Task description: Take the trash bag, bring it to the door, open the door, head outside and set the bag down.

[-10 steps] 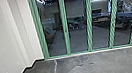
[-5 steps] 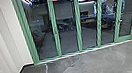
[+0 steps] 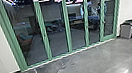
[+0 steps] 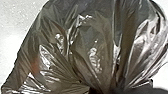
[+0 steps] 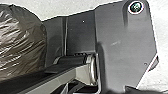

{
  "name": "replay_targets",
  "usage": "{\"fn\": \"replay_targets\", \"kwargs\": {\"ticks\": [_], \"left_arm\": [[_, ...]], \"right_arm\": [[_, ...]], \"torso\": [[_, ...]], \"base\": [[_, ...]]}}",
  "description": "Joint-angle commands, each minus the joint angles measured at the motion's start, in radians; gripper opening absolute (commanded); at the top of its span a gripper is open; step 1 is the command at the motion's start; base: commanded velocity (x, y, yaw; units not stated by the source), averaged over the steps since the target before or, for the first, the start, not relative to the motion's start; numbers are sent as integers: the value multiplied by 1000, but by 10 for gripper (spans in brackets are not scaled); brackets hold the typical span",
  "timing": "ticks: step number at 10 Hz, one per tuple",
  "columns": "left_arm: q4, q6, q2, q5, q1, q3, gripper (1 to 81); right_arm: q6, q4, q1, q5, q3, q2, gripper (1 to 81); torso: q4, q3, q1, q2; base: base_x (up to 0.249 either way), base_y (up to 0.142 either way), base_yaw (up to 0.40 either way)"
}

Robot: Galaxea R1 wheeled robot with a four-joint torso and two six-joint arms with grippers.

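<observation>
Glossy floor meets glass panels; the crinkled trash bag bulges.

Bag: dark grey-brown plastic, thin, glossy, partly see-through; a dull orange patch shows through the film in the left wrist view. Body swollen and rounded; sharp creases converge towards a gathered part. Right wrist view: its bulging, wrinkled side lies close by the robot's dark plate; contact cannot be told. Door: tall, green-framed, glazed, with a small handle; upright, appears closed, at the right end of the glazed front, across the room.
</observation>
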Motion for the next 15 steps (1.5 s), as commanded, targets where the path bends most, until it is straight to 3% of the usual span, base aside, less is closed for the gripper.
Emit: {"fn": "replay_targets", "kwargs": {"ticks": [1, 15], "left_arm": [[1, 7, 0, 71, -68, 2, 10], [1, 7, -2, 71, -68, 2, 10]], "right_arm": [[-3, -9, 53, -56, 4, 8, 811], [-4, -11, 56, -58, 2, 14, 811]], "torso": [[0, 0, 0, 0], [0, 0, 0, 0]], "base": [[0, 0, -319], [0, 0, -249]]}}
